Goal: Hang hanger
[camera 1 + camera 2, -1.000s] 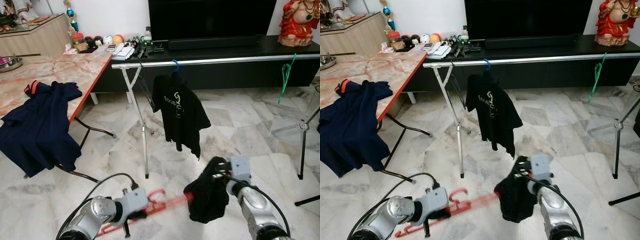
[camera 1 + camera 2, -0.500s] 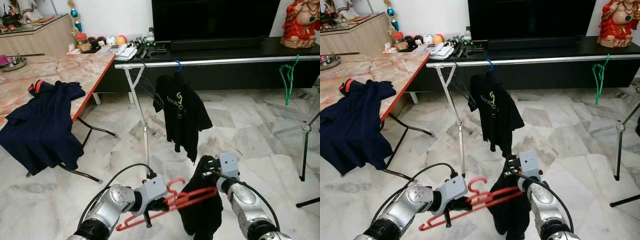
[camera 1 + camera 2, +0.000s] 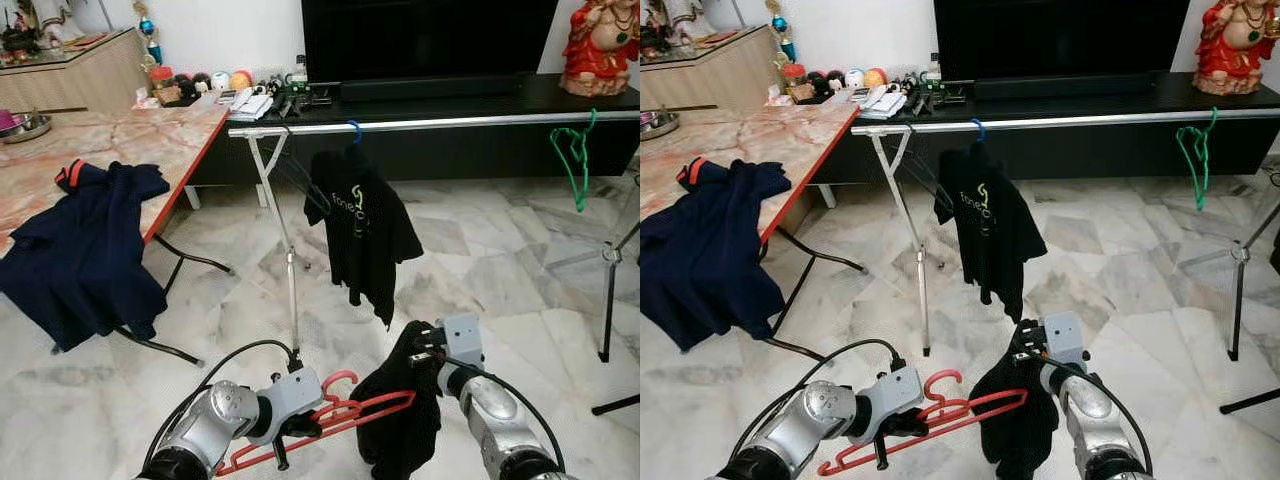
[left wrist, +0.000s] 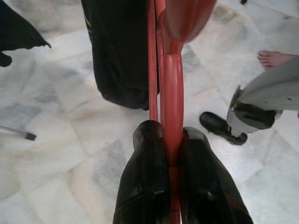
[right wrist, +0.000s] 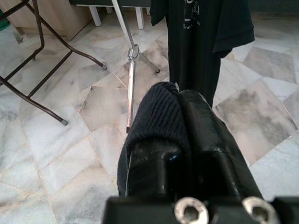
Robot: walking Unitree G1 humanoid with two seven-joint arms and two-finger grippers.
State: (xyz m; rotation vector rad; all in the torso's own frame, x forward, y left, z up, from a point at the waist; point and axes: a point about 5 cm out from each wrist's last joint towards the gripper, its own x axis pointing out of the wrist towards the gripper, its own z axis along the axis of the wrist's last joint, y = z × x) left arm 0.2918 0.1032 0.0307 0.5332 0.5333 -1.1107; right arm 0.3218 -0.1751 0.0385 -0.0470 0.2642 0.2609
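With the left hand (image 3: 290, 425) clamped on the red hanger (image 3: 350, 412) low over the floor and the right hand (image 3: 425, 352) pinching the dark shirt (image 3: 400, 420), the hanger's end should slide into the collar before lifting to the rail (image 3: 450, 122).

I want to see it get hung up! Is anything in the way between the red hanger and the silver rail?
Nothing visible blocks it. The left end effector holds the red hanger low over the floor, its far end at the dark garment gripped by the right end effector. The silver rail has free stretches beside the hanging black T-shirt.
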